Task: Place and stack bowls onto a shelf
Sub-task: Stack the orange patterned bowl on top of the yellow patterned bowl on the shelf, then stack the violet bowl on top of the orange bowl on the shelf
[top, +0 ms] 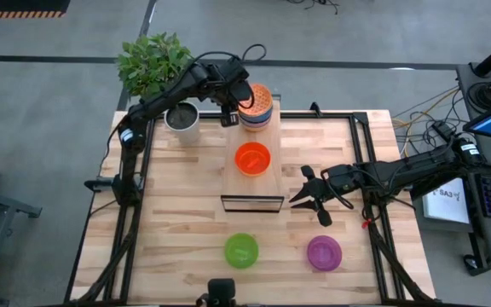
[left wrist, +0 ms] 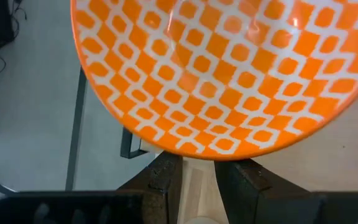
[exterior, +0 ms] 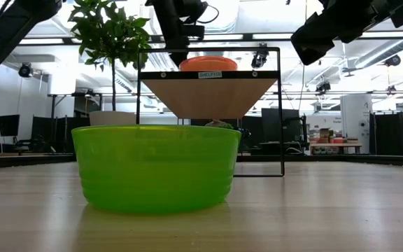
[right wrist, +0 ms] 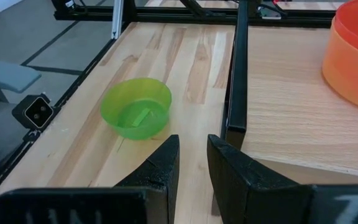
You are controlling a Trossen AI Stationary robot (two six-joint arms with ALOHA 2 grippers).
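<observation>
My left gripper is at the shelf's far end, shut on an orange-and-white checked bowl. That bowl hangs over a stack of bluish bowls; whether it touches the stack I cannot tell. A plain orange bowl sits mid-shelf on the pale wooden shelf. On the table near the front edge stand a green bowl and a purple bowl. My right gripper hovers by the shelf's near right corner, its fingers a little apart with nothing between them. My left gripper has the checked bowl by the part of its rim nearest the wrist, which goes down between the two fingertips. The fingers hide the place of contact itself. They slant down from the table's left, and the bowl spreads out beyond them, tilted.
A potted plant in a white pot stands just left of the shelf's far end, under my left arm. The shelf is raised on a dark frame. Bare tabletop lies left of the shelf.
</observation>
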